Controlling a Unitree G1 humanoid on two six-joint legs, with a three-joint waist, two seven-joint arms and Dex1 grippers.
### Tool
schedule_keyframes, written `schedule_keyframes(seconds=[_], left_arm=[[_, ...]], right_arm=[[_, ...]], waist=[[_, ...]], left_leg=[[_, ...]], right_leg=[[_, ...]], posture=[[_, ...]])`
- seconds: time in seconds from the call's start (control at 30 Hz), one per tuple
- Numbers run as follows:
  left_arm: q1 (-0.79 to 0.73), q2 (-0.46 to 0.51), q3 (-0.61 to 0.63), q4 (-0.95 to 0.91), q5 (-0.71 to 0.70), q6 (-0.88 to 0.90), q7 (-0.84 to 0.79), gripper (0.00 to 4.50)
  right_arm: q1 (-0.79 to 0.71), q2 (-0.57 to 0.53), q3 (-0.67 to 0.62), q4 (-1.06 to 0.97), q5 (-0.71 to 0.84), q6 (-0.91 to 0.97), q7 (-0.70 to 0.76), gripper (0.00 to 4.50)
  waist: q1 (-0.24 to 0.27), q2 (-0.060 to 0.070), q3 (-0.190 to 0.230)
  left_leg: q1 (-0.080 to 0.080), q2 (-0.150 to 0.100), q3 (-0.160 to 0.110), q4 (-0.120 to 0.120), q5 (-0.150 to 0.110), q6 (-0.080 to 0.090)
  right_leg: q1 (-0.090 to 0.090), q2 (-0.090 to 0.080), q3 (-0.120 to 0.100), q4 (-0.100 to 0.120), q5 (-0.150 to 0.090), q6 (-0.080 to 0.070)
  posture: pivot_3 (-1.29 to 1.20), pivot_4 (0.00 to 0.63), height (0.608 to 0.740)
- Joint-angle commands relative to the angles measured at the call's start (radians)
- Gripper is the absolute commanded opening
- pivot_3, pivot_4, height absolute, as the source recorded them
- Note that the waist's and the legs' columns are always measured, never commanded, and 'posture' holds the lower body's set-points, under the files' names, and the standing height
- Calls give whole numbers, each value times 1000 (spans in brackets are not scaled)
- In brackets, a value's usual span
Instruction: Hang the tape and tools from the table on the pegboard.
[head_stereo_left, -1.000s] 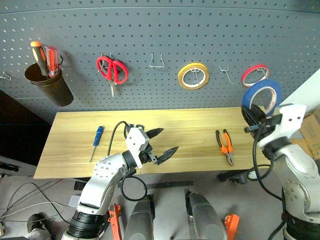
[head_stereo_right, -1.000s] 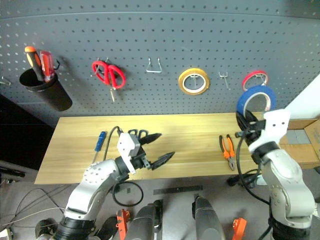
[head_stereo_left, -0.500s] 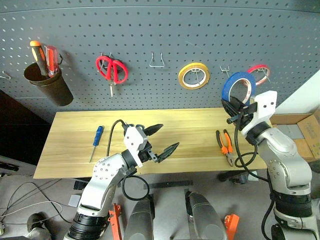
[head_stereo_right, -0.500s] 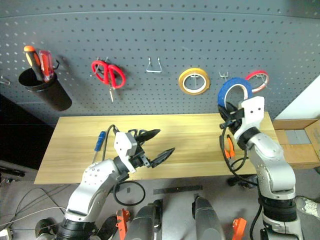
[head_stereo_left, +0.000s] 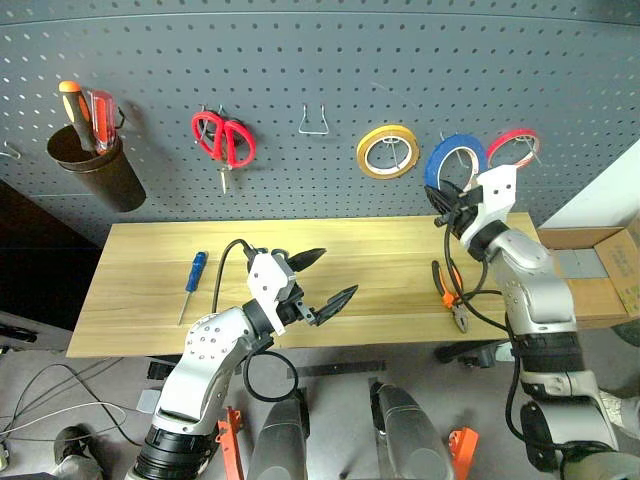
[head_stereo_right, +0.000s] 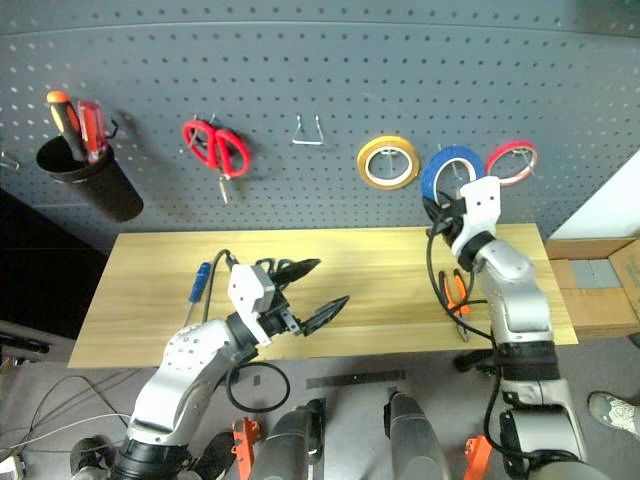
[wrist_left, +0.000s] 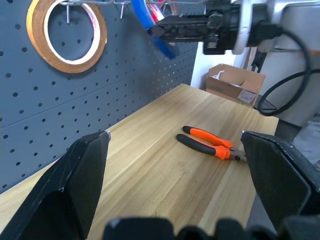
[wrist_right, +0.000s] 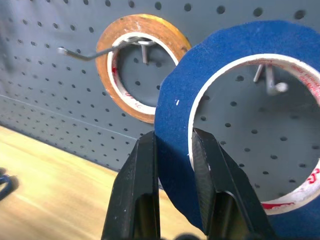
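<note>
- The blue tape (head_stereo_left: 453, 163) is pinched at its lower rim by the right pincer (head_stereo_left: 446, 207) and held up against the pegboard (head_stereo_left: 320, 90), between the yellow roll (head_stereo_left: 387, 151) and the red roll (head_stereo_left: 512, 148).
- In the right wrist view a metal hook (wrist_right: 270, 84) is seen through the blue roll's opening; whether the roll rests on it cannot be told.
- The red roll is partly covered by the blue tape's rim.
- The left pincer (head_stereo_left: 325, 283) is spread wide above the surface (head_stereo_left: 380, 250), nothing between its fingers.
- The dark-handled scissors (head_stereo_right: 272, 268) are largely hidden behind the left wrist; only their loops are made out.
- The pliers (head_stereo_left: 450, 292) lie toward 3 o'clock on the surface, partly crossed by the right arm's cable.
- The blue-handled screwdriver (head_stereo_left: 193, 283) lies toward 9 o'clock, well apart from the pliers.
- At 10 o'clock on the board, the screwdrivers (head_stereo_left: 85, 112) are sunk in a dark cup (head_stereo_left: 98, 170), tips hidden.
- Red scissors (head_stereo_left: 224, 141) hang at 11 o'clock.
</note>
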Motion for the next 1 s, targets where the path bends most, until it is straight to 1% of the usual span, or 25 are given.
schedule_keyframes(seconds=[0.03, 0.1, 0.17, 0.2, 0.27, 0.43, 0.47, 0.5, 0.53, 0.57, 0.6, 0.67, 0.7, 0.73, 0.8, 0.93, 1.0], left_arm=[[0, 4, 6, -49, -8, -1, 10, 4500], [1, 8, 9, -50, -10, 1, 12, 4500], [0, 3, 19, -52, -24, 13, 21, 4500], [0, 1, 23, -55, -29, 20, 27, 4500], [3, 2, 21, -60, -30, 25, 26, 4500], [24, 7, 18, -67, -25, 23, 26, 4500], [29, 9, 20, -69, -25, 24, 26, 4500], [35, 15, 22, -67, -28, 29, 20, 4500], [40, 22, 22, -64, -28, 30, 12, 4500], [43, 27, 22, -62, -28, 32, 7, 4500], [47, 45, 11, -51, -13, 34, -6, 4500], [55, 69, -3, -43, 2, 39, -22, 4500], [59, 77, -11, -31, 15, 36, -24, 4500], [61, 83, -15, -24, 16, 46, -25, 4500], [66, 97, -24, -23, 10, 65, -38, 4500], [91, 114, -21, -63, -14, 101, -50, 4500], [112, 120, -23, -78, -7, 103, -45, 4500]], right_arm=[[-72, -4, 0, 78, -21, -45, 18, 366], [-99, -13, 4, 105, -44, -23, 1, 366], [-94, -20, -8, 86, -43, 3, -5, 1103], [-82, -27, -9, 66, -45, 11, -4, 1319], [-41, -41, -15, -1, -43, 52, -9, 1988], [175, -67, -71, -355, 62, 232, -12, 3760], [232, -69, -86, -442, 104, 288, -13, 4086], [347, -78, -106, -552, 175, 385, -5, 4437], [444, -94, -111, -625, 206, 466, -2, 4476], [505, -107, -113, -669, 225, 522, -5, 4476], [561, -149, -79, -676, 189, 572, -13, 4476], [606, -205, -30, -670, 131, 613, -31, 4476], [598, -217, -10, -618, 87, 640, -69, 4476], [571, -213, -8, -557, 62, 647, -100, 4476], [514, -206, -3, -454, 22, 668, -143, 4476], [406, -178, -16, -358, 26, 670, -140, 4476], [356, -170, 1, -320, 25, 667, -124, 4476]], waist=[[0, 0, 0], [0, 0, 0], [1, 0, 0], [1, 0, 0], [3, 0, 0], [13, 0, 0], [14, 0, 0], [18, 0, 0], [22, 0, -1], [28, 0, -1], [28, 0, -1], [23, 1, -1], [17, 1, -1], [11, 0, -1], [-3, -2, 0], [-5, -2, 0], [-4, -2, 0]], left_leg=[[0, 0, 0, 0, 0, 0], [0, 0, 0, 0, 0, 0], [0, 0, 0, 0, 0, 0], [0, 0, -1, 0, 0, 0], [0, 0, -1, 0, 0, 0], [-1, 1, -2, 0, 0, 0], [-1, 1, -2, 0, 0, 0], [-1, 1, -2, 0, 0, 0], [-1, 2, -2, 0, 0, 0], [-1, 2, -4, -1, 0, 0], [-1, 2, -5, -1, 0, 0], [-1, 2, -2, 0, 0, 0], [-1, 1, -1, 1, 0, 0], [1, 2, 3, 1, 1, 1], [4, 2, 6, 2, 1, 1], [6, 2, 10, 1, 2, 3], [5, 3, 10, 0, 2, 3]], right_leg=[[0, 0, 0, 0, 1, -1], [0, 0, 0, 0, 1, -2], [0, 0, -1, 0, 1, -2], [0, 0, -1, 0, 1, -2], [0, 0, -1, 0, 1, -2], [0, -1, -1, 0, 1, -2], [0, -1, -1, 0, 1, -2], [0, -2, -1, 0, 1, -2], [0, -2, -1, 0, 1, -2], [0, -1, -2, 0, 1, -2], [1, -1, -3, 0, 0, -1], [1, -1, -1, 0, -2, 2], [0, -2, 1, 0, -2, 2], [0, -2, 3, -1, -1, -1], [2, -2, 4, -2, -1, -2], [1, -1, 4, -1, 0, -4], [1, 0, 4, -1, 0, -5]], posture=[[-79, 283, 740], [-80, 282, 740], [-82, 282, 740], [-83, 282, 740], [-83, 284, 740], [-82, 289, 740], [-84, 289, 740], [-96, 292, 740], [-101, 295, 740], [-103, 297, 740], [-106, 304, 740], [-111, 308, 740], [-112, 308, 740], [-111, 309, 740], [-101, 314, 740], [-86, 320, 740], [-81, 326, 740]])
